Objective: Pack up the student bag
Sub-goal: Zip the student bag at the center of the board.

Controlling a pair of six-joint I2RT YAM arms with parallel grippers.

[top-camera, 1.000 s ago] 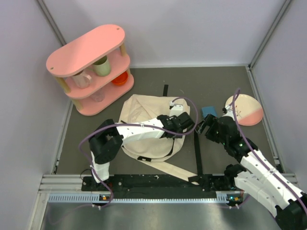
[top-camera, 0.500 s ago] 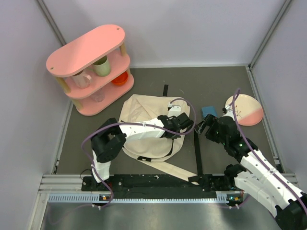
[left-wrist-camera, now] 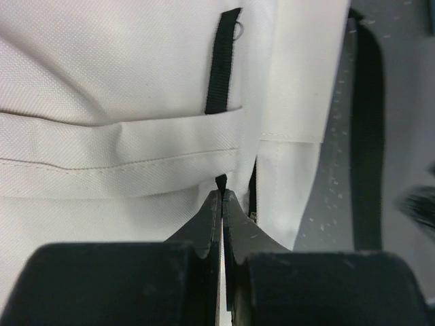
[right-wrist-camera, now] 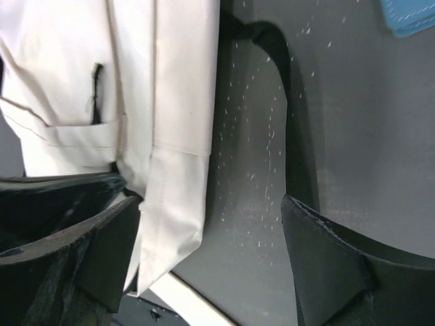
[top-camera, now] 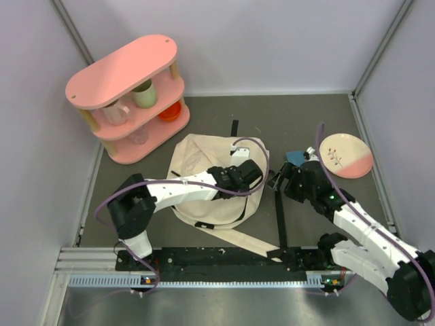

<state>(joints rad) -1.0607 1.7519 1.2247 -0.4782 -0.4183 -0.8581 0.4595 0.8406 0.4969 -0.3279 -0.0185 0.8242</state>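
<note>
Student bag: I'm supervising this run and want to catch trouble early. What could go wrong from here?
1. The left end effector is shut on only a small black tab at the student bag's seam; such a thin hold may slip under pull.
2. The right end effector is open over the bag's edge with the black strap by one finger; closing might catch the strap.
3. In the top view both end effectors sit close together; they could bump.

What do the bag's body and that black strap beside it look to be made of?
The student bag looks like matte cream woven canvas: fine weave grain and stitched seams show in the left wrist view. The black strap looks like flat woven webbing, matte, though too dark to confirm a weave.
</note>
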